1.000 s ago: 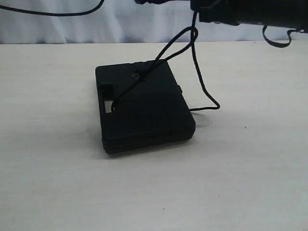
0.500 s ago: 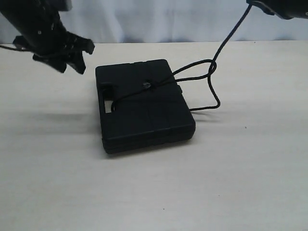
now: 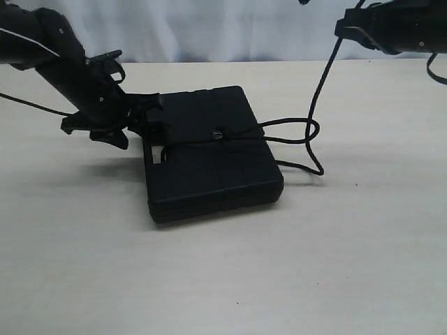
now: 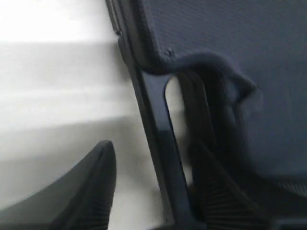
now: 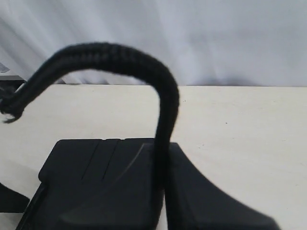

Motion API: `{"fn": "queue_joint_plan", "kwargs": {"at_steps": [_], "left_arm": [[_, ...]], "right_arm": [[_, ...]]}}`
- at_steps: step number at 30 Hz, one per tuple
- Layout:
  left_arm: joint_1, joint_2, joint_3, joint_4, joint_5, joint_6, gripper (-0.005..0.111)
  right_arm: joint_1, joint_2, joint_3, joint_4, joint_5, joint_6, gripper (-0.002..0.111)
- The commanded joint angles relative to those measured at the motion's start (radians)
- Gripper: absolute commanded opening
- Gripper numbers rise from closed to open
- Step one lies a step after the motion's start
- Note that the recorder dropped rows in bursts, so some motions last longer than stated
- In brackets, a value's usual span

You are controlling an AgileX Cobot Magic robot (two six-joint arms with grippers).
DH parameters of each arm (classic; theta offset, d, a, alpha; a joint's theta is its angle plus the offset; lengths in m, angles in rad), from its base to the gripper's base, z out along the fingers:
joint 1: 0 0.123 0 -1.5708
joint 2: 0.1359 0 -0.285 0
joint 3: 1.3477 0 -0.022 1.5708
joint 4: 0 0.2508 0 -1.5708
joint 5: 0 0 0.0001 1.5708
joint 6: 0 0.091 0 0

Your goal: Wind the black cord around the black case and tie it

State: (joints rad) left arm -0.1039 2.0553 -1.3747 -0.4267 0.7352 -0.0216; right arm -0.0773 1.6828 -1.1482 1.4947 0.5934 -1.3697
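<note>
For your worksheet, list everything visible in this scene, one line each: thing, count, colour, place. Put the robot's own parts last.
black case: one, matte black, lying flat mid-table.
black cord: one, black braided, across the case lid, looped on the table beside it, running up to the right gripper.
table: one, pale, beneath everything.
backdrop cloth: one, white, behind the table.
left gripper: one, black, open, at the case's handle-slot edge.
right gripper: one, black, shut on the cord, raised.

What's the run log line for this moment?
left gripper: open, straddling black case handle edge | right gripper: shut on black cord | cord across case
</note>
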Motion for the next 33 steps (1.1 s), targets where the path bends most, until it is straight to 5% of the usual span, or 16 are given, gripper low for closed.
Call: {"fn": "queue_joint_plan", "kwargs": {"at_steps": [1, 10, 17, 22, 33], "left_arm": [[-0.002, 0.049, 0.005, -0.104, -0.124, -0.001, 0.047], [-0.002, 0.121, 0.005, -0.161, -0.17, 0.032, 0.045], [0.076, 0.071, -0.005, -0.161, -0.093, 0.055, 0.0], [0.129, -0.004, -0.005, -0.182, -0.042, 0.121, 0.0], [0.138, -0.069, -0.005, -0.285, 0.014, 0.218, 0.0]], "right_arm": [[-0.004, -0.002, -0.002, -0.008, 0.014, 0.003, 0.004], [-0.011, -0.016, -0.002, -0.008, -0.027, 0.118, 0.004], [-0.184, -0.104, -0.002, -0.008, -0.033, 0.182, 0.004], [-0.336, -0.14, -0.002, -0.029, -0.017, 0.188, 0.004], [-0.498, -0.105, 0.131, -0.122, -0.159, 0.202, 0.004]]}}
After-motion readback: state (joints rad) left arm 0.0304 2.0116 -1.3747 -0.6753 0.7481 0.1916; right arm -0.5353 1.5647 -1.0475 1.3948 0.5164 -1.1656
